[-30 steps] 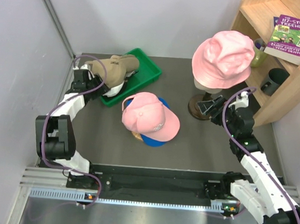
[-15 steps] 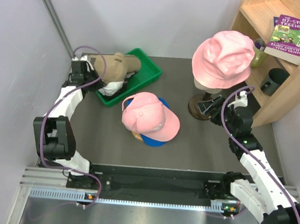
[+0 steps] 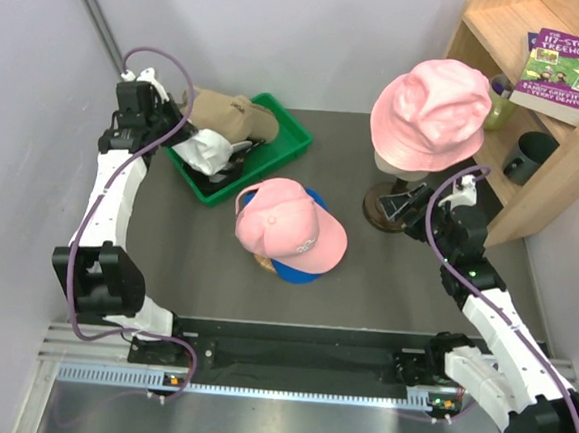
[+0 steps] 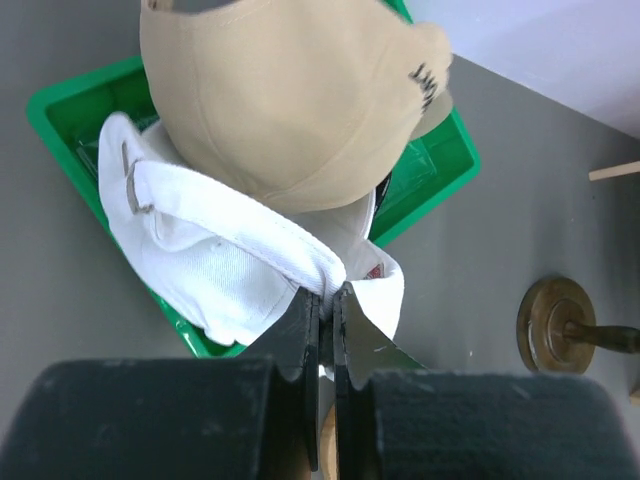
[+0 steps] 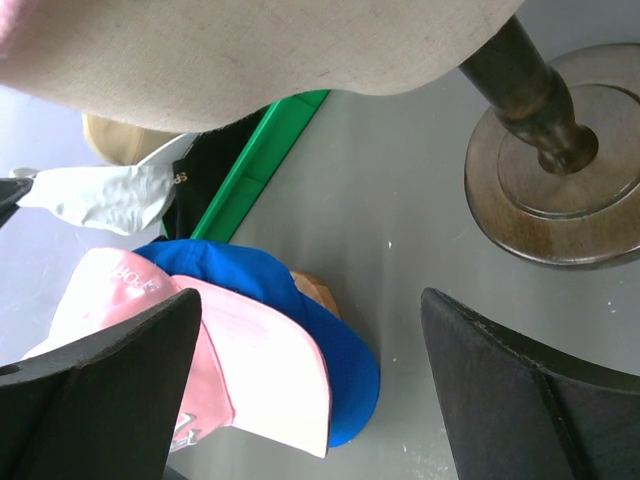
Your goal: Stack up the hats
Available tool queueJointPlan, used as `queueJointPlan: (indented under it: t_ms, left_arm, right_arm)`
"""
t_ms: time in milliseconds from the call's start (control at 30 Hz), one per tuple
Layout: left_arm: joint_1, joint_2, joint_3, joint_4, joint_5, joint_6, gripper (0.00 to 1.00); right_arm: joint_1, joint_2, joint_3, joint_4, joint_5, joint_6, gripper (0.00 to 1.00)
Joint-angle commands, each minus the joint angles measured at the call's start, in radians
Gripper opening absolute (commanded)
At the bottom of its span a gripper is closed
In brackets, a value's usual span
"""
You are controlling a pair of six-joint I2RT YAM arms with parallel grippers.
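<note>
Pink cap point(image 3: 289, 227): nearest, mid-counter point(image 3: 196, 259), topmost of a small stack. Its long axis runs far-left to near-right, and the peak seems to point near-right.
Blue cap point(image 3: 303, 270): under the pink one, with only a rim at the near-right and a sliver at the far side showing. I cannot tell which way it faces.
Wooden piece point(image 3: 264, 263): a brown edge peeks out beneath the blue cap, the rest covered.
Right end effector point(image 5: 310, 300): fingers spread wide and holding nothing. It hovers to the right of the stack, just beside the round wooden base point(image 5: 550, 180).
Mannequin head point(image 3: 399, 165): on that base, wearing a pink brimmed hat point(image 3: 428, 112) that hides most of it.
White cap point(image 4: 220, 250): over the near-left part of the green tray point(image 3: 287, 126). Its adjuster strap and buckle face left in the wrist view, and the peak cannot be made out.
Left end effector point(image 4: 325, 295): clamped tight on the white cap's fabric edge.
Tan cap point(image 3: 227, 113): lying on the white cap, long axis left to right. The peak and the small lettering are at the right end, and the crown covers the tray's far-left.
Black cap point(image 5: 215, 160): dark fabric with pale lettering in the tray, mostly buried — orientation unclear.
Shelf point(image 3: 566, 148): wooden, far right, cut off by the frame. It carries a purple book point(image 3: 562, 72).
</note>
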Motion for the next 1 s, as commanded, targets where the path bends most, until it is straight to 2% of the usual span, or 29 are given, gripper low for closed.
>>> queueJointPlan:
  t_ms: [0, 300, 633, 800, 833, 967]
  left_arm:
    - [-0.004, -0.064, 0.114, -0.052, -0.013, 0.019, 0.0]
    - [-0.004, -0.165, 0.194, -0.139, -0.086, 0.033, 0.0]
    - [-0.006, -0.319, 0.2, -0.147, 0.005, -0.074, 0.0]
    - [-0.004, -0.317, 0.336, -0.205, 0.097, -0.167, 0.0]
    - [-0.004, -0.314, 0.356, -0.219, 0.13, -0.183, 0.0]
    - [-0.006, -0.31, 0.456, -0.202, 0.226, -0.293, 0.0]
  right_arm:
    - [0.014, -0.035, 0.032, 0.018, 0.006, 0.001, 0.9]
    - [0.016, -0.055, 0.049, -0.001, 0.004, -0.02, 0.9]
    - [0.078, -0.109, 0.109, -0.01, 0.013, -0.104, 0.89]
    - [0.305, -0.094, 0.201, 0.007, 0.125, -0.21, 0.88]
    - [0.389, -0.071, 0.217, 0.031, 0.134, -0.229, 0.88]
    - [0.58, 0.029, 0.329, 0.076, 0.214, -0.353, 0.88]
